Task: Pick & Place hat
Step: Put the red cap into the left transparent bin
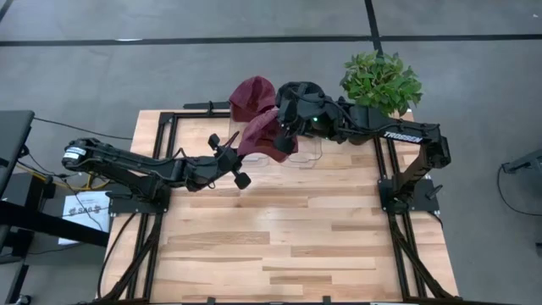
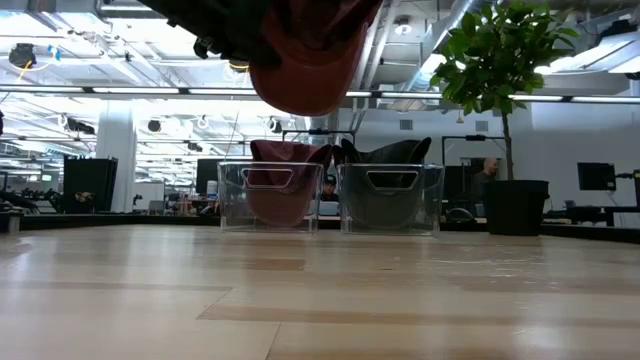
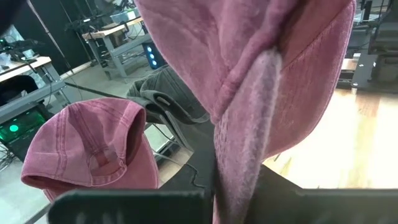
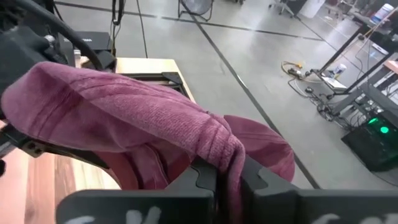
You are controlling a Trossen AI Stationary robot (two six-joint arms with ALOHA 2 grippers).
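Because the maroon hat [image 1: 264, 134] was soft, light cloth that sagged and folded, a pinch on a gathered fold looked safest. Held above the counter [image 1: 279, 246] toward twelve o'clock, it was clamped by both the left gripper [image 1: 239, 154] and right gripper [image 1: 286, 135], jaws closed on its fabric.

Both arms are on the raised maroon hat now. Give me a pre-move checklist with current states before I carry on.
1. Left claw shut on the maroon fabric hat: ok.
2. Right claw shut on the same hat: ok.
3. Hat lifted clear of the wooden table: ok, it hangs high in the low view.
4. Left clear plastic bin already holds a second maroon hat: ok.
5. Right clear plastic bin holds a dark hat: ok.
6. Potted green plant stands apart from both arms: cannot tell.
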